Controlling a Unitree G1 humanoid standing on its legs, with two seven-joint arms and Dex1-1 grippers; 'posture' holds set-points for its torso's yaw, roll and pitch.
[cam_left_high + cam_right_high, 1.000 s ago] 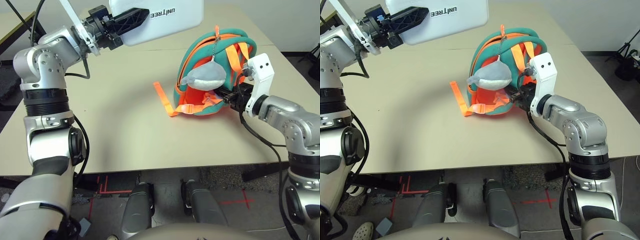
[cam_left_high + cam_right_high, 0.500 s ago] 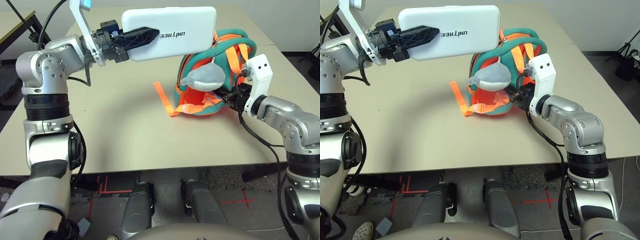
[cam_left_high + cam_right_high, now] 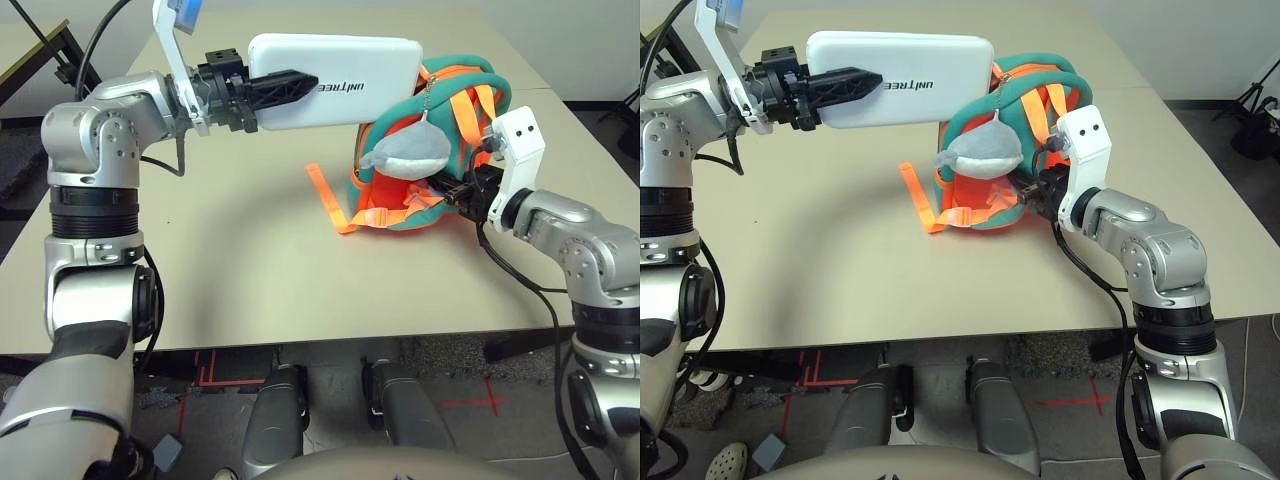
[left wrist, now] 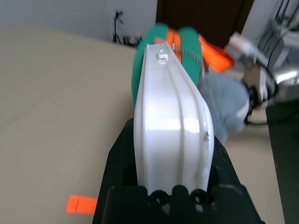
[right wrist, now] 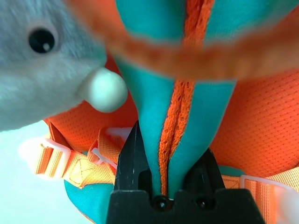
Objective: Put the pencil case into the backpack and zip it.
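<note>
Pencil case (image 3: 335,82) lowered and swung level, far end now at top of backpack (image 3: 455,120). Left gripper (image 3: 300,82) clamped on case's near end. Right gripper (image 5: 163,179) pinching backpack's teal edge, steadying. Insertion imminent; zip undone yet.

The flat white pencil case (image 3: 335,68), dark lettering on its face, hangs level between the left fingers (image 3: 285,84), its far end touching the backpack (image 3: 430,150). That teal-and-orange backpack's edge is pinched between the right fingers (image 5: 133,163).
</note>
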